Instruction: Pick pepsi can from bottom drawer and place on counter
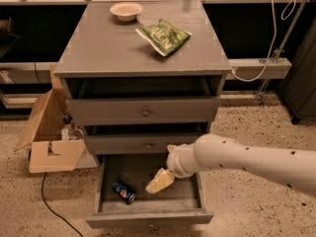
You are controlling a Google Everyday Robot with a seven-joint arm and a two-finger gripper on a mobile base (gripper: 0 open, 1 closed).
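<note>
The pepsi can [124,191] lies on its side on the floor of the open bottom drawer [148,214], in its left half. My gripper [159,181] hangs over the drawer's middle, a little right of the can and apart from it. It points down and left toward the can. The white arm comes in from the right. The counter [108,48] is the grey top of the cabinet.
A green crisp bag [163,35] and a small white bowl [126,11] sit on the counter. Two shallower drawers with round knobs [145,113] stand slightly open above. An open cardboard box [49,142] sits on the floor at left, with a black cable beside it.
</note>
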